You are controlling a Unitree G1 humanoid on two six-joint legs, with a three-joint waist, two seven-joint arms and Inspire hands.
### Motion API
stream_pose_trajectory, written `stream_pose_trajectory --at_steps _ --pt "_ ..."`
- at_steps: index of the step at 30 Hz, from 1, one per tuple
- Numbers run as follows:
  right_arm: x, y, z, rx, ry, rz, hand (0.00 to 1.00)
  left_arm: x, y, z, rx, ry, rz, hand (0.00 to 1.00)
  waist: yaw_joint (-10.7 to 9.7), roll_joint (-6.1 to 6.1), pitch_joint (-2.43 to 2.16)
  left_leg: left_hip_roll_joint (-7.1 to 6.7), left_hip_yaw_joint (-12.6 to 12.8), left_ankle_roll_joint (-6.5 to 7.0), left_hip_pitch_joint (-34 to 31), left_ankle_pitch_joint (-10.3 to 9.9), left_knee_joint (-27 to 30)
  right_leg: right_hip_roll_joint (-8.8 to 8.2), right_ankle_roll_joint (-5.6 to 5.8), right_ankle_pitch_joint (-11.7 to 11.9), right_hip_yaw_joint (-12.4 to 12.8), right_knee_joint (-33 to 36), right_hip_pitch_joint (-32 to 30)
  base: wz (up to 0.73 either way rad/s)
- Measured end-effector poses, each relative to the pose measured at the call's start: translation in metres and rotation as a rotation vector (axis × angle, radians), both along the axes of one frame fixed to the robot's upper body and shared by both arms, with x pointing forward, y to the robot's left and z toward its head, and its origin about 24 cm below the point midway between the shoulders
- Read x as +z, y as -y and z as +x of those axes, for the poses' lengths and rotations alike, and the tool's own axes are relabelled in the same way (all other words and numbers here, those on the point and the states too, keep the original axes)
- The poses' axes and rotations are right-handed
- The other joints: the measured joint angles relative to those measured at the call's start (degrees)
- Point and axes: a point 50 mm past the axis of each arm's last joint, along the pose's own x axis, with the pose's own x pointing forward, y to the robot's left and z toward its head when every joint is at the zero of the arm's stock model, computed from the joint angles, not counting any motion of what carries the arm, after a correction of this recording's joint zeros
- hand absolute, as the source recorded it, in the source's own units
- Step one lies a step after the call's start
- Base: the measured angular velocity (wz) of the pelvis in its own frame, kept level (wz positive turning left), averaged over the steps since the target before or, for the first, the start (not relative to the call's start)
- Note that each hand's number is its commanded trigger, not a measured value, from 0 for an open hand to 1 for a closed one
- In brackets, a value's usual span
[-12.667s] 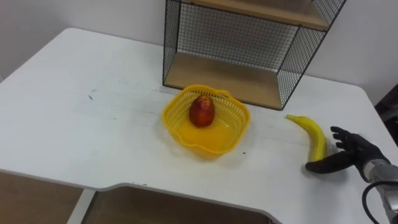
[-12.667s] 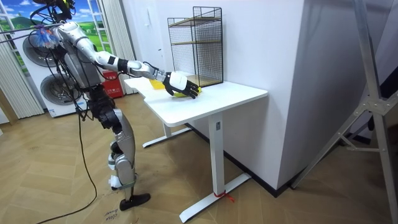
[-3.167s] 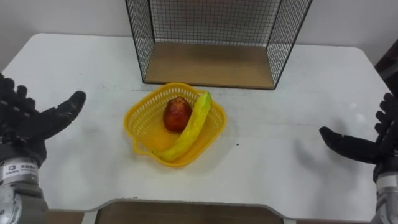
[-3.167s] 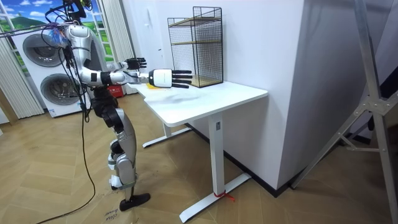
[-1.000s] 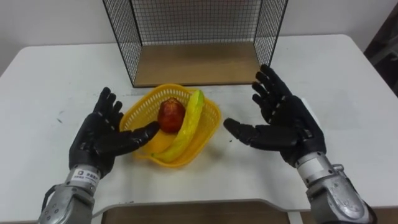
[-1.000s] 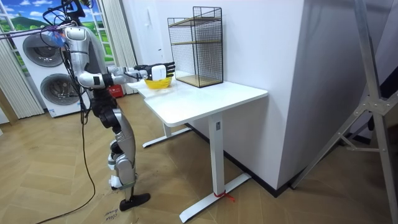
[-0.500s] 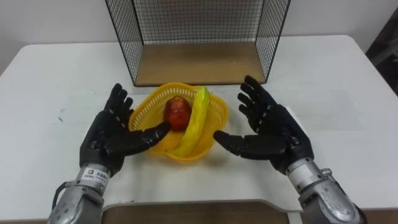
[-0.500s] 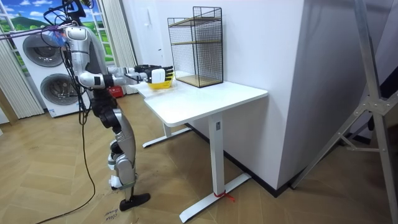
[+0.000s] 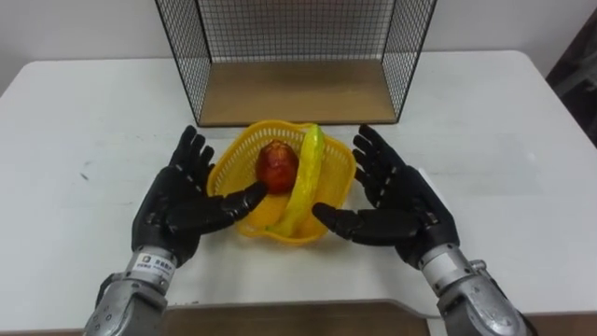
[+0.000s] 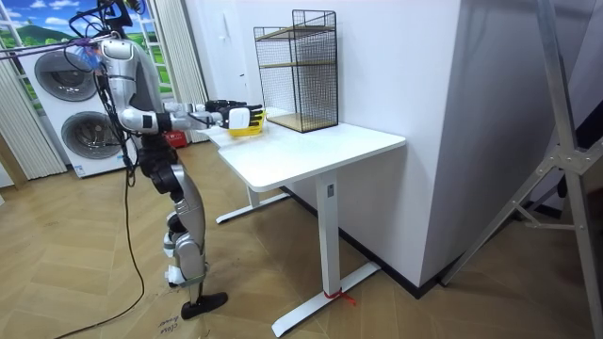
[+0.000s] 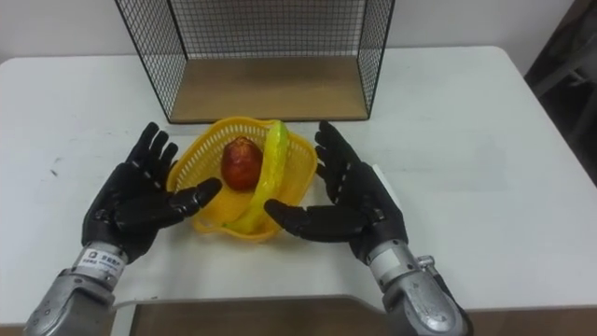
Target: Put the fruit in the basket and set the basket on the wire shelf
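Robot is standing at the long side of the white table [image 10: 311, 141], stretching both arms forward. Its left hand [image 9: 177, 210] and right hand [image 9: 396, 210] are holding their fingers straight and spread, palms facing each other, thumbs reaching over the low wall of the yellow basket [image 9: 238, 159] between them. Inside it a red apple [image 9: 277, 166] is lying beside a banana [image 9: 306, 177] that is leaning on the far rim. Just behind, the wire shelf [image 9: 294, 93] is standing on the table.
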Motion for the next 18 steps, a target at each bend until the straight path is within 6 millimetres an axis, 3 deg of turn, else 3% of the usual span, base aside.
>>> stream_pose_trajectory --at_steps 18 --pt "-0.008 -0.004 -0.001 -0.02 -0.031 0.053 0.0 -0.001 0.012 -0.001 -0.036 -0.001 -0.02 0.0 0.1 0.02 -0.02 0.04 0.1 0.0 0.0 0.0 0.1 0.0 0.0 0.0 0.1 0.7 -0.4 0.0"
